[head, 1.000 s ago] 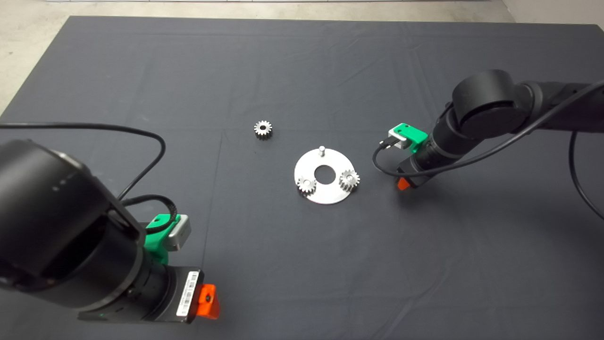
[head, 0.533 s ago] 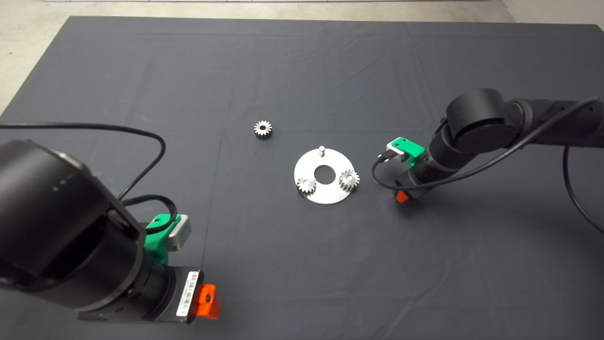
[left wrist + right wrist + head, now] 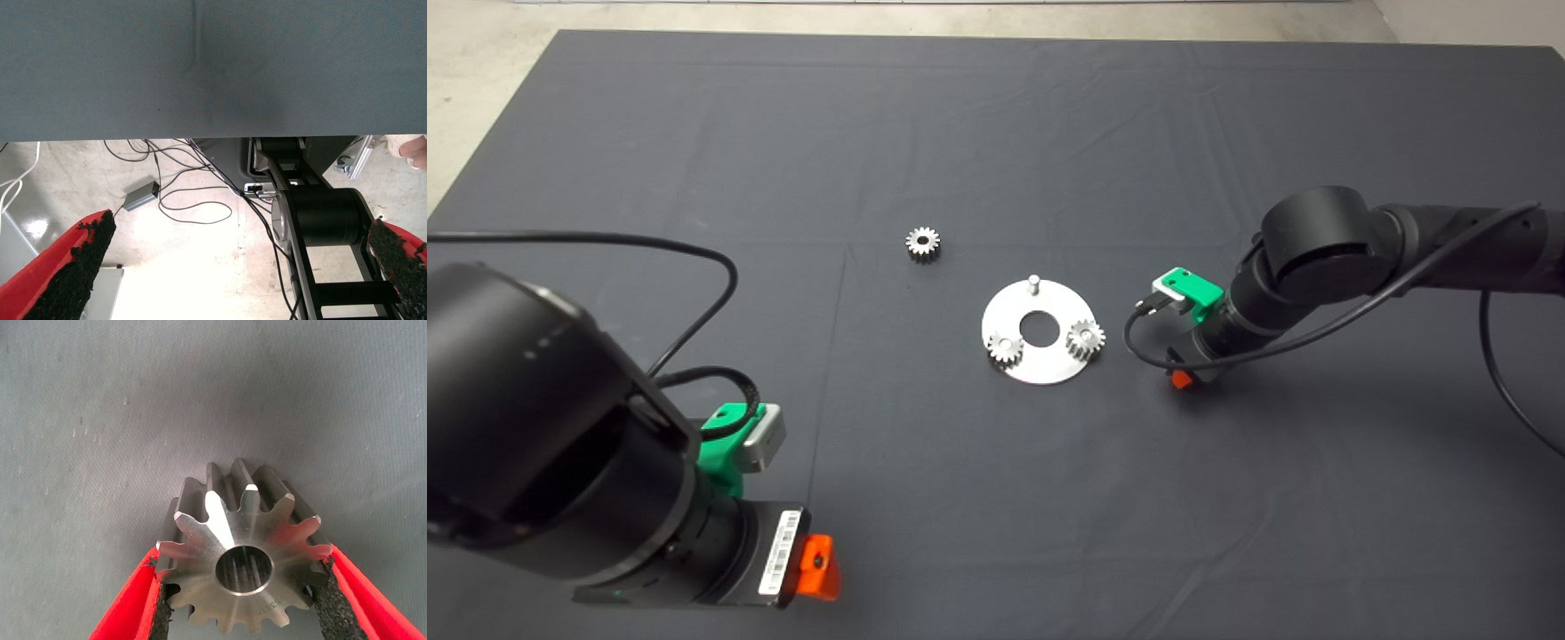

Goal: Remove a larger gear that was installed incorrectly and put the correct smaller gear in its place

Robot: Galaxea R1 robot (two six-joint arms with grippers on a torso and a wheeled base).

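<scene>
My right gripper (image 3: 245, 600) is shut on the larger gear (image 3: 230, 533), a chunky steel gear with long teeth and a dark bore, held close over the bare mat. In the head view this gripper (image 3: 1183, 378) is just right of the round steel plate (image 3: 1045, 366), and the larger gear is hidden under it. Two smaller gears (image 3: 1004, 347) (image 3: 1085, 337) sit on the plate's pins. The plate's far pin (image 3: 1032, 283) is bare. A third smaller gear (image 3: 922, 243) lies loose on the mat to the plate's far left. My left gripper (image 3: 818, 569) is parked at the lower left, open and empty.
The dark mat (image 3: 996, 498) covers the table, with pale floor beyond its far edge. The left wrist view shows the mat's edge, cables on the floor (image 3: 193, 200) and the robot's black base (image 3: 323, 220).
My right arm has drawn in toward the mat's near side and sunk lower beside the plate, with the larger gear still in its fingers. The left arm has not moved.
</scene>
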